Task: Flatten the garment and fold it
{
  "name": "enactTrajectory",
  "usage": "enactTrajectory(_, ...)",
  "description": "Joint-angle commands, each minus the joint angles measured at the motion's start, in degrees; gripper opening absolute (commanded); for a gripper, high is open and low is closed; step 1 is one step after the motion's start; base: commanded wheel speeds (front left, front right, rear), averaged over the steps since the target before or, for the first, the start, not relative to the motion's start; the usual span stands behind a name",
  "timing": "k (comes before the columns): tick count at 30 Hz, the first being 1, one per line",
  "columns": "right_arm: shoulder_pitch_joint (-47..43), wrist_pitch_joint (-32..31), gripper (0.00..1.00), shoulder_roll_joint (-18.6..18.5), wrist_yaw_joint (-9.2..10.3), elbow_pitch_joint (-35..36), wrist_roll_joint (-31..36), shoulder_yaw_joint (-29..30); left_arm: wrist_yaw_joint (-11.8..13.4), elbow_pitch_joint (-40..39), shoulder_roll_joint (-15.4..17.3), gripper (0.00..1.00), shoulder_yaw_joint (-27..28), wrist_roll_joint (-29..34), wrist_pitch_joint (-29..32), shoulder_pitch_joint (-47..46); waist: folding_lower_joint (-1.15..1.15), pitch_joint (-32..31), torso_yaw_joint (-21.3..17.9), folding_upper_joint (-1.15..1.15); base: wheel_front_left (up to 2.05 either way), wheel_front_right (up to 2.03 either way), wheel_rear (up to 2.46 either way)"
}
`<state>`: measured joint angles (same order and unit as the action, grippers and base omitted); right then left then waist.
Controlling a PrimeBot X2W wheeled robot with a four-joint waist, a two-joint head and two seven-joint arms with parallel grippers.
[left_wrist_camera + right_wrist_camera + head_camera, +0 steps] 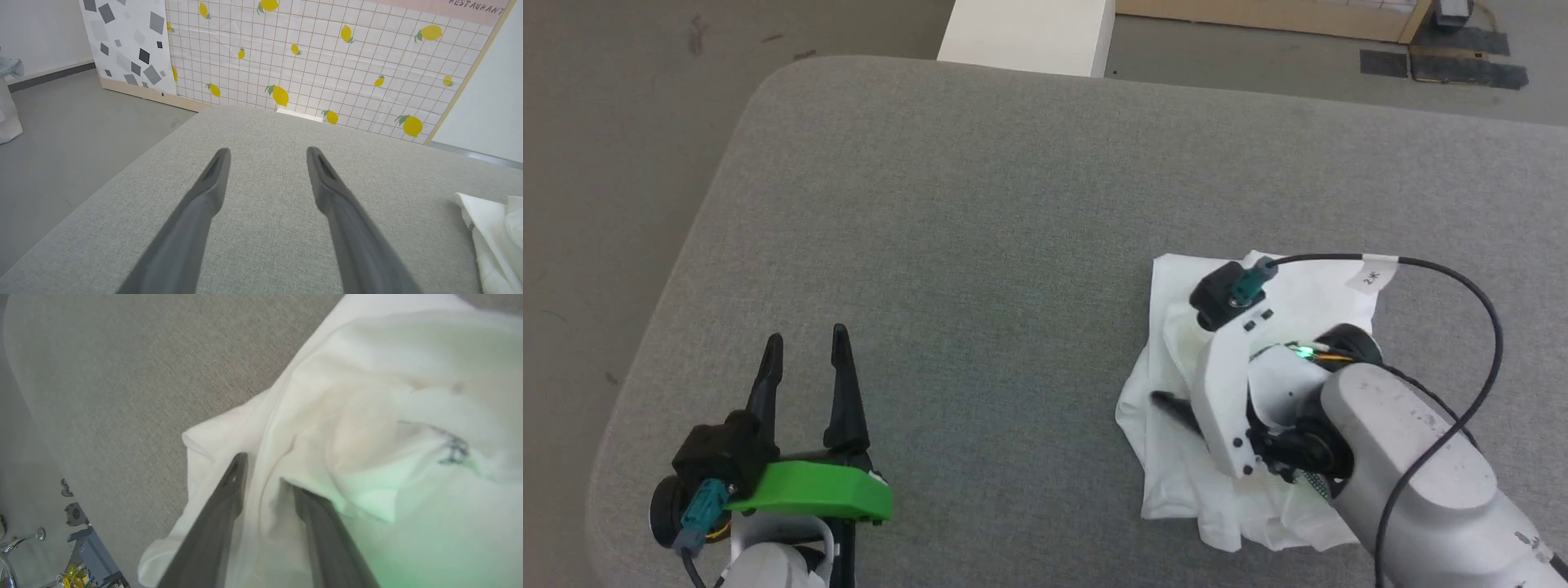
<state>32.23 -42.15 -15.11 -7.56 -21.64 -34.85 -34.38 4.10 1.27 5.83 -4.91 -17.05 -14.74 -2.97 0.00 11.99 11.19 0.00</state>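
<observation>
The garment (1327,302), a white thin shirt, lies in a rumpled, roughly square bundle on the right side of the grey table (1013,204). My right gripper (1168,408) points down into the bundle's left edge. In the right wrist view, this gripper (263,469) has its fingers apart with a soft fold of the garment (367,396) lying between them; a dark stitched mark shows on the cloth at the right. My left gripper (807,335) rests open over bare table at the lower left, well away from the shirt. In its own view the left gripper (267,151) holds nothing, and the garment (490,228) peeks in at the right edge.
A rigid white box (1029,33) stands beyond the table's far edge. The table's rounded left edge (678,269) drops to grey floor. A lemon-patterned wall panel (306,53) rises behind the table. A black cable (1462,278) loops over my right forearm.
</observation>
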Motion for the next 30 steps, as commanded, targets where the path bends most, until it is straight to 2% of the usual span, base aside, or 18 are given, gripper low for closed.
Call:
enactTrajectory(1,1.4,1.2,1.00,0.8,0.08,0.0,-0.4,-0.7,-0.2,0.1,-0.2,1.00,0.1,-0.2,-0.3,-0.7,0.00,-0.5,-0.4,0.00,0.00,0.00,0.00)
enactTrajectory(9,4.5,6.6,1.00,4.0,0.08,4.4,-3.5,-6.7,-0.5,0.3,0.2,1.00,0.7,0.1,-0.3,0.3,0.00,-3.5,-3.3,0.00,0.00,0.00,0.00)
enactTrajectory(12,5.0,9.0,1.00,4.0,0.08,5.7,-3.4,-6.7,-0.5,0.1,0.7,1.00,1.1,0.2,-0.3,0.8,0.00,-4.7,-5.2,0.00,0.00,0.00,0.00)
enactTrajectory(18,3.3,12.8,1.00,2.8,0.08,5.0,2.4,0.7,-0.1,-0.6,1.4,1.00,1.8,0.3,-0.3,1.8,0.00,-6.6,-9.4,0.00,0.00,0.00,0.00)
enactTrajectory(23,-1.3,10.7,1.00,2.7,0.08,2.7,10.1,9.6,-0.1,-1.2,1.8,1.00,1.4,0.5,-0.1,2.7,0.00,-6.9,-12.2,0.00,0.00,0.00,0.00)
enactTrajectory(30,-7.4,6.1,1.00,5.9,0.08,0.5,18.1,17.6,-0.2,-1.9,2.2,1.00,0.7,0.6,0.5,1.8,0.00,-4.9,-13.2,0.00,0.00,0.00,0.00)
